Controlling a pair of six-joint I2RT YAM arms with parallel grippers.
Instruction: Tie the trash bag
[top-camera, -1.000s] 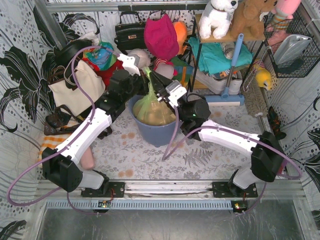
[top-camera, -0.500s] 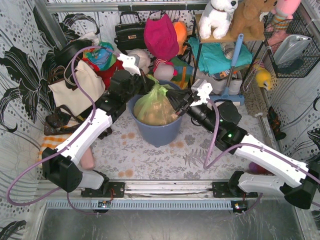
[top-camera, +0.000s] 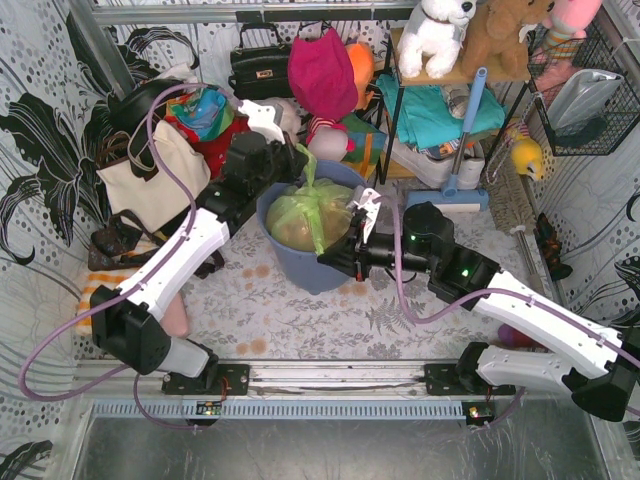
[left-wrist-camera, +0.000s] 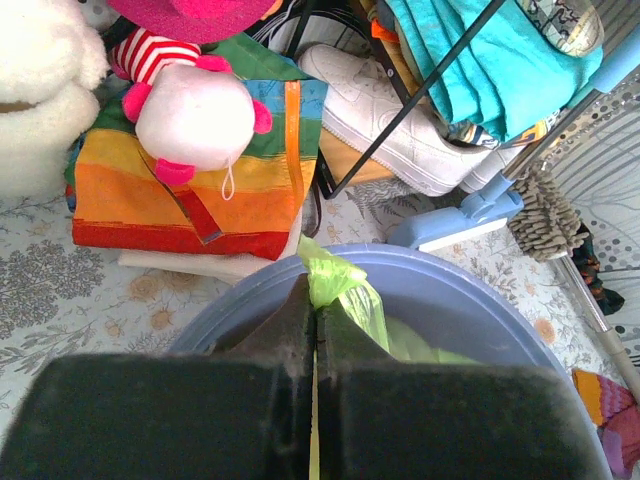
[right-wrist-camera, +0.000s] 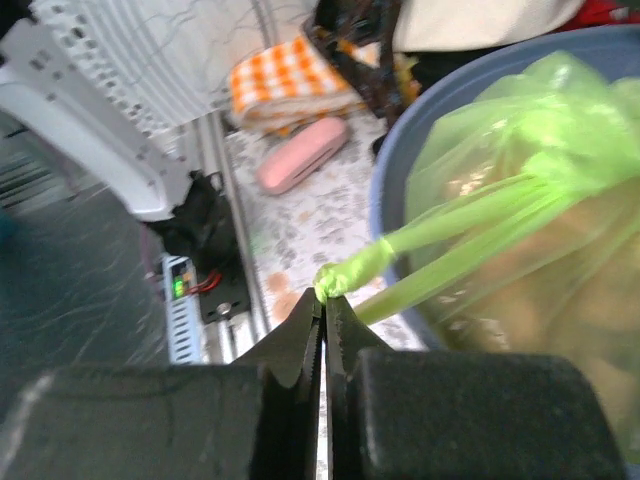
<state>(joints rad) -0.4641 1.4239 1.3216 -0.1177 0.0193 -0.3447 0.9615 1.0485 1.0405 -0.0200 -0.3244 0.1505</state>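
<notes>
Trash bag (top-camera: 300, 215) sitting inside blue-grey bin (top-camera: 285, 262), brown paper showing through. Left fingers (left-wrist-camera: 288, 335) pinching shut on bag tail at bin's far rim, tail standing upward. Right fingers (right-wrist-camera: 297, 345) clamping tight on twisted bag end, holding it taut just past bin's near rim.

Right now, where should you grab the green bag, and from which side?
Grab the bag by a twisted tail, not its puffy middle: the tails are thin ropes reaching over the bin's rim. Probably come from outside the bin, along the tail, like the right hand.
</notes>
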